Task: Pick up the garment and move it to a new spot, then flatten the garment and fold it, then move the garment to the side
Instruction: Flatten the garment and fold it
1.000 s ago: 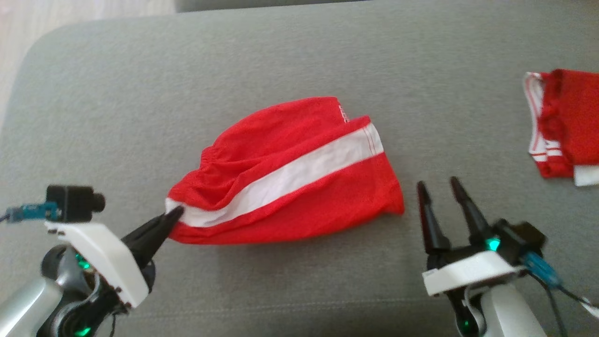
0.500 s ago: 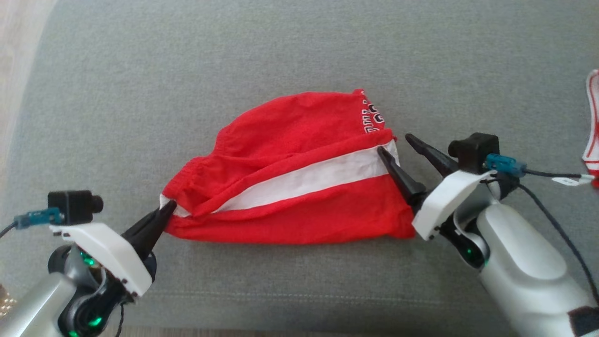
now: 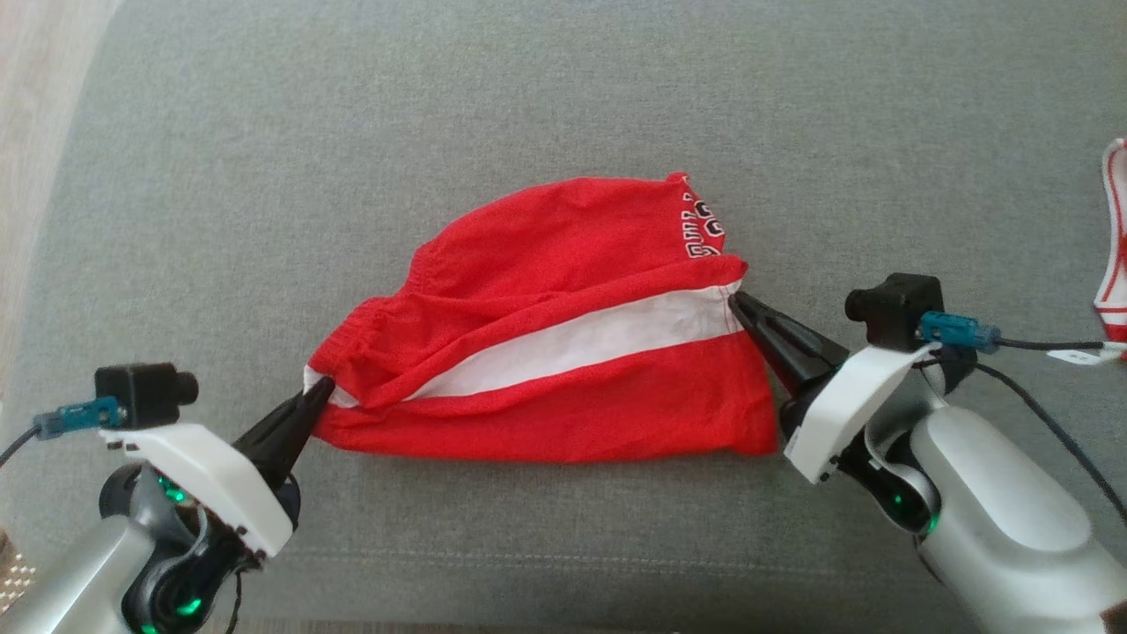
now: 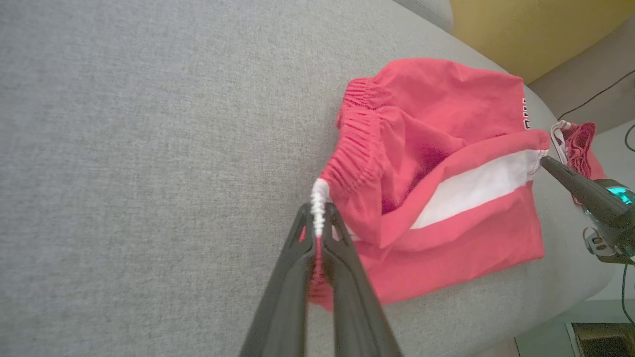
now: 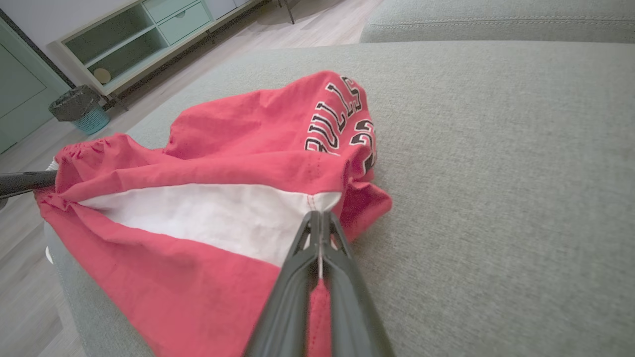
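Observation:
The garment [image 3: 563, 291] is a pair of red shorts with a white side stripe and black-and-white lettering, lying rumpled on the grey cushion [image 3: 563, 97]. My left gripper [image 3: 319, 393] is shut on the white end of its elastic waistband at the left. In the left wrist view the fingers [image 4: 317, 225] pinch that gathered white band of the garment [image 4: 446, 124]. My right gripper [image 3: 741, 304] is shut on the hem at the stripe's right end. The right wrist view shows its tips [image 5: 320, 218] clamped on the hem edge of the garment [image 5: 223, 148].
A second red-and-white garment [image 3: 1116, 238] lies at the cushion's far right edge. The cushion's front edge runs just below both arms. A cabinet [image 5: 149, 29] and a bin [image 5: 79, 109] stand on the wooden floor beyond the cushion.
My right gripper swung in from the front right to the stripe's hem and went from open to shut on it. The head camera shifted. My left gripper kept its hold.

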